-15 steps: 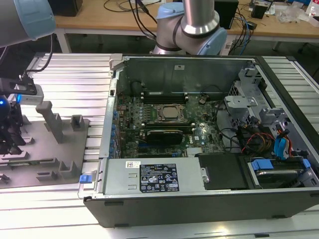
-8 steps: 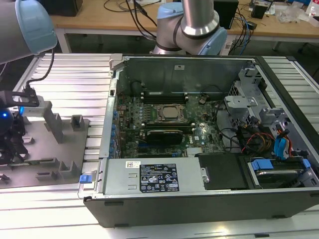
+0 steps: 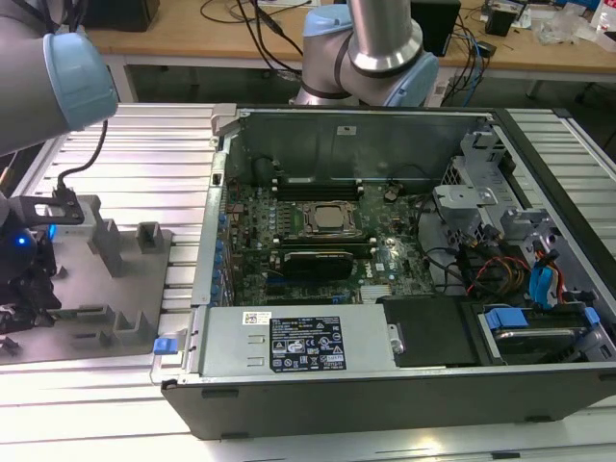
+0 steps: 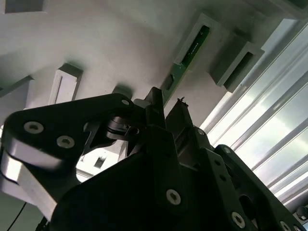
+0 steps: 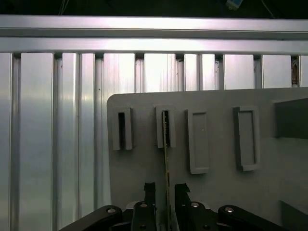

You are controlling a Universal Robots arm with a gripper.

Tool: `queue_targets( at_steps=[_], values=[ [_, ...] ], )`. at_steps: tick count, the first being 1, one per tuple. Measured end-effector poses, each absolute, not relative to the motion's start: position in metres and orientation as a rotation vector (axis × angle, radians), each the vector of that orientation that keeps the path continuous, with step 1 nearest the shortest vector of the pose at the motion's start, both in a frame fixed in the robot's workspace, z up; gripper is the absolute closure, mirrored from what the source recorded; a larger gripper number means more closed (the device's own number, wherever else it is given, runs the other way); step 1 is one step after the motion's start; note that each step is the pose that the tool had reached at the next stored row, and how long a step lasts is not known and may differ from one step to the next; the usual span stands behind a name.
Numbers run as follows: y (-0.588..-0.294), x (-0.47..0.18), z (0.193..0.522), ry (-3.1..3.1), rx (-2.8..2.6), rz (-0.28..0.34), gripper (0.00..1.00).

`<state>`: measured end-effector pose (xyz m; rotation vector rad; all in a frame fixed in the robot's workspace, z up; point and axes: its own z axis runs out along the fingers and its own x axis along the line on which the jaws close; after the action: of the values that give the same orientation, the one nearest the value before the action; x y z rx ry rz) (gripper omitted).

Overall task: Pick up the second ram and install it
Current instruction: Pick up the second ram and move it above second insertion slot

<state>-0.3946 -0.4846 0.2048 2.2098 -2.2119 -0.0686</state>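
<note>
The second ram (image 5: 166, 159) is a thin strip seen edge-on. One end sits in a slotted block of the grey tray (image 5: 216, 192), and it runs back between my fingertips. In the second wrist view the ram (image 4: 186, 55) shows as a green strip leading from its block to the fingers. My gripper (image 5: 166, 187) (image 4: 167, 103) straddles the ram's near end, open, with a small gap on each side of the stick. In the exterior view the gripper (image 3: 24, 289) hangs low over the tray (image 3: 106, 322) at the exterior view's left.
An open computer case (image 3: 385, 385) lies to the exterior view's right of the tray, with its motherboard (image 3: 318, 231) and long black sockets (image 3: 318, 183) exposed. The tray carries several raised blocks (image 5: 122, 129). Ribbed aluminium table (image 5: 48, 144) surrounds the tray. Cables hang at the back.
</note>
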Motion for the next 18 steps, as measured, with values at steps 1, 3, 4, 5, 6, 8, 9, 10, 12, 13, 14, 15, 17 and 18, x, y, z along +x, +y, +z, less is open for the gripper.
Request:
queue_targets(
  at_steps=[1, 3, 4, 5, 6, 8, 9, 10, 12, 13, 14, 15, 17, 18],
  values=[
    [-0.4846, -0.3945, 0.2047, -2.212, 2.21, -0.069, 0.7],
    [-0.4845, -0.3945, 0.2046, -2.212, 2.21, -0.069, 0.7],
    [-0.4846, -0.3945, 0.2045, -2.212, 2.21, -0.069, 0.7],
    [-0.4845, -0.3945, 0.2045, -2.212, 2.21, -0.069, 0.71],
    [-0.4846, -0.3945, 0.2045, -2.212, 2.21, -0.069, 0.78],
    [-0.4846, -0.3945, 0.2045, -2.212, 2.21, -0.069, 0.87],
    [-0.4846, -0.3945, 0.2045, -2.212, 2.21, -0.069, 0.87],
    [-0.4845, -0.3945, 0.2044, -2.212, 2.21, -0.069, 0.87],
    [-0.4845, -0.3945, 0.2044, -2.212, 2.21, -0.069, 0.87],
    [-0.4845, -0.3945, 0.2044, -2.212, 2.21, -0.069, 0.87],
    [-0.4845, -0.3945, 0.2044, -2.212, 2.21, -0.069, 0.87],
    [-0.4846, -0.3945, 0.2044, -2.212, 2.21, -0.069, 0.87],
    [-0.4846, -0.3945, 0.2044, -2.212, 2.21, -0.069, 0.87],
    [-0.4846, -0.3945, 0.2043, -2.212, 2.21, -0.069, 0.87]
  ],
)
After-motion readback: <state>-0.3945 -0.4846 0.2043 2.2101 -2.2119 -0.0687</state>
